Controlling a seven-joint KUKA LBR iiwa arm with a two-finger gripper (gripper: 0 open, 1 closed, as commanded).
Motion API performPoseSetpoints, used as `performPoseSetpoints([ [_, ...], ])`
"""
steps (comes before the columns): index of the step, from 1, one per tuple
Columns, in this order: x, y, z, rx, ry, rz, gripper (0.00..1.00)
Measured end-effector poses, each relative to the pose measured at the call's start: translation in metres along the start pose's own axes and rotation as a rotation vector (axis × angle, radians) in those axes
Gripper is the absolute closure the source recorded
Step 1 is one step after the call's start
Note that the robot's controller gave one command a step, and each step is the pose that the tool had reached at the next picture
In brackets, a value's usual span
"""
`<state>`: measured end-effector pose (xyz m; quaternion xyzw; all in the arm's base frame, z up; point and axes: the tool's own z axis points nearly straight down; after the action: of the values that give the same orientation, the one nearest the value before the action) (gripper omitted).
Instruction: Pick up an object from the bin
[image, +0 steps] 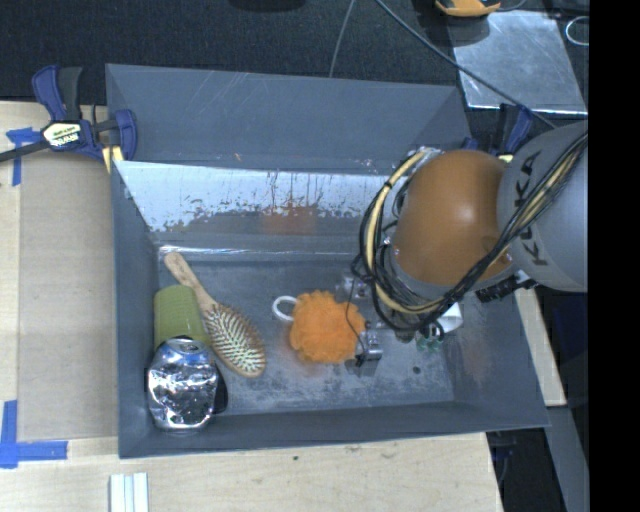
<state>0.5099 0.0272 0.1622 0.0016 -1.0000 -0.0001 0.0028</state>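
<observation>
The bin (300, 130) is a grey metal box with sloping walls and a flat floor. Its back wall is streaked with rusty marks.

The arm (560, 230) comes in from the right over the bin's right wall. A rounded orange cover (450, 215) sits on its wrist, with yellow and black cables (378, 220) looped round the cover's left side. The cover hangs above the right half of the floor.

A wooden brush (232, 340) lies slantwise on the left half of the floor. Its handle points up and left towards the back wall, and its oval bristled head points down and right.

A shiny silver crumpled thing (183, 385) sits in the front left corner, just below the brush's head.

An orange puff (322, 328) lies near the middle of the floor, to the right of the brush and apart from it.

A green cup (178, 312) lies on its side by the left wall. It is just above the silver thing and seems to lie against the brush's left side.

The gripper (365, 335) reaches down below the cover to the floor, right at the puff's right edge. The cover and cables hide much of it, so I cannot tell whether it is spread or closed, or whether it grips the puff.

A white loop (283, 307) pokes out from the puff's upper left side and rests on the floor.
</observation>
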Motion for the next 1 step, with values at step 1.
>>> performPoseSetpoints([
  [1, 0.0065, -0.0043, 0.0341, 0.000, -0.001, -0.263, 0.00],
])
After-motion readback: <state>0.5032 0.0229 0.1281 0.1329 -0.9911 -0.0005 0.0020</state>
